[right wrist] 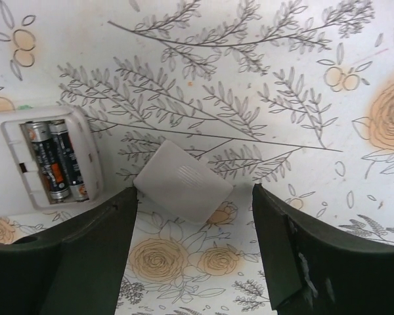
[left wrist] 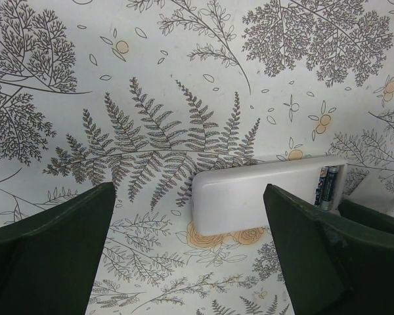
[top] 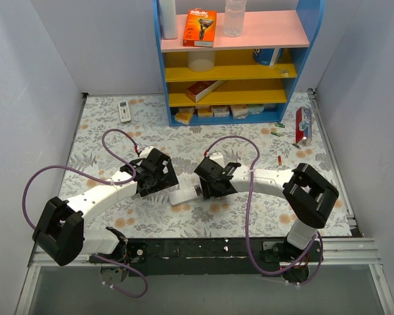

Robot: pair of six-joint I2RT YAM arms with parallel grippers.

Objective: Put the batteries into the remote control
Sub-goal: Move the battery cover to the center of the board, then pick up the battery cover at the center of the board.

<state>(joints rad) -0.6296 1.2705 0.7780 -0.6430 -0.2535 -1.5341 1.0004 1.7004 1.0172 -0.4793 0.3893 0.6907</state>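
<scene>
1. Top external view: the remote control [top: 184, 195] lies flat on the flowered table [top: 262, 141], with the left claw [top: 163, 178] just to one side of it and the right claw [top: 209, 184] just to the other.
2. Left wrist view: the remote's smooth white back faces up, and at its far end the compartment is uncovered, with two batteries [left wrist: 327, 187] seated side by side inside.
3. Right wrist view: the same two cells fill the remote's open bay, and a small ribbed lid [right wrist: 182, 180] rests on the table just beside that end, not touching the remote.
4. The left claw is spread wide and grips nothing; the remote lies beyond its fingers [left wrist: 328, 256], partly behind one.
5. The right claw is likewise released, its fingers [right wrist: 72, 262] apart, with the lid beyond the gap between them and the remote off to one side.
</scene>
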